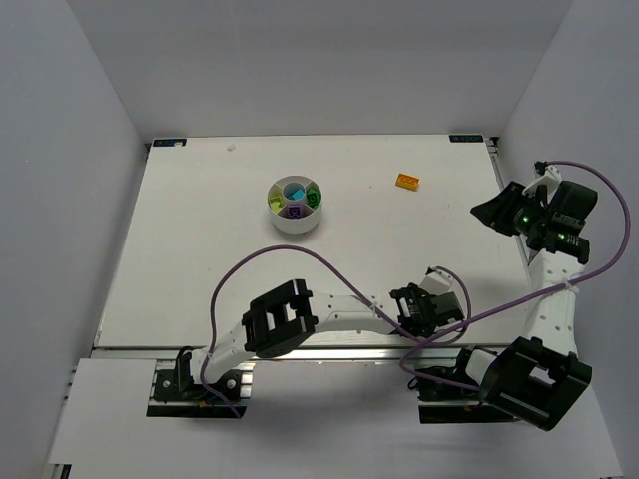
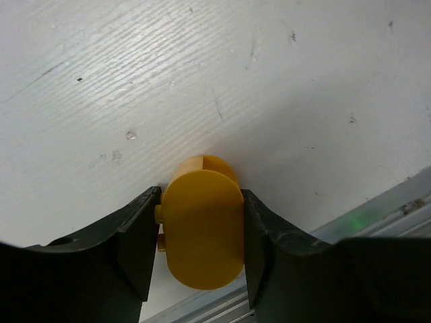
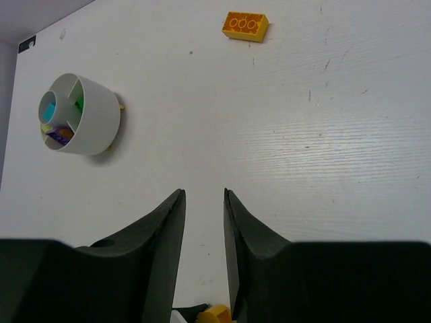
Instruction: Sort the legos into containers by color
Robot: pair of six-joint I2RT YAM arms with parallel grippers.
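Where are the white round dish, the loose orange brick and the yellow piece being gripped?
white round dish (image 1: pixel 297 225): overhead view, its near outer wall.
orange brick (image 1: pixel 406 181): overhead view, its studded top.
yellow piece (image 2: pixel 202 232): left wrist view, its broad rounded face.

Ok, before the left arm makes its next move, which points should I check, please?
1. Left end effector closed on both sides of the yellow brick: ok.
2. Yellow brick lifted off the table: cannot tell.
3. Right end effector holds nothing: ok.
4. Free section in the dish for this colour: cannot tell.
5. Orange brick sorted: not ok, it lies on the table.
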